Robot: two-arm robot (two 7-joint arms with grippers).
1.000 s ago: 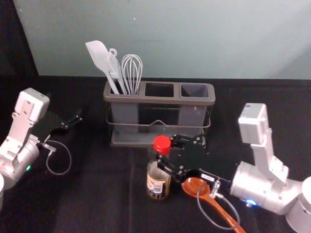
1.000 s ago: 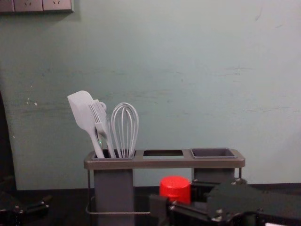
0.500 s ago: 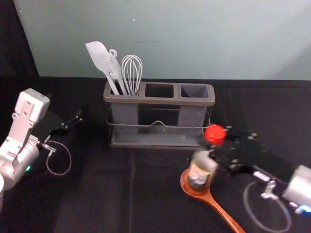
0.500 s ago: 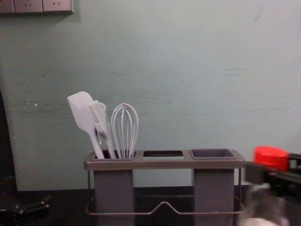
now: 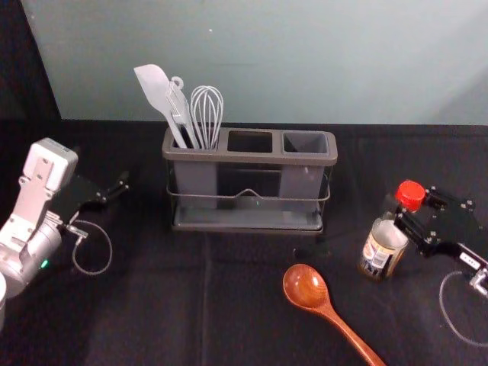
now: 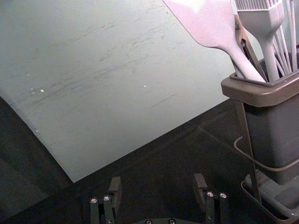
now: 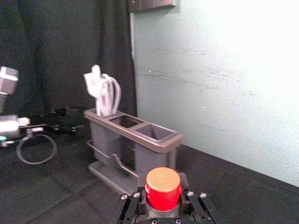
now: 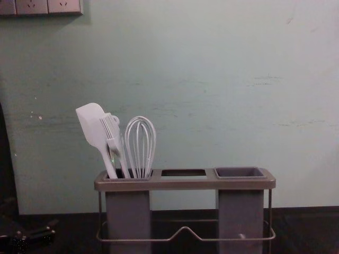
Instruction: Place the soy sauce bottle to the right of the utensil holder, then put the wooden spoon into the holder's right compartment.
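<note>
Bottle (image 5: 379, 253) in right gripper (image 5: 412, 206); left gripper (image 5: 116, 191) apart.

Head high, chest lower, both facing holder (image 5: 252, 158); wrist views seemingly oblique.

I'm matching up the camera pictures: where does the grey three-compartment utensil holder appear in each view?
Head view: the grey utensil holder stands just above centre.
Chest view: bottom centre, its base cut off.
Left wrist view: one end, cut by the edge.
Right wrist view: beyond the red bottle cap.
Shared landmark: the white, flat-bladed spatula in its left compartment.
</note>
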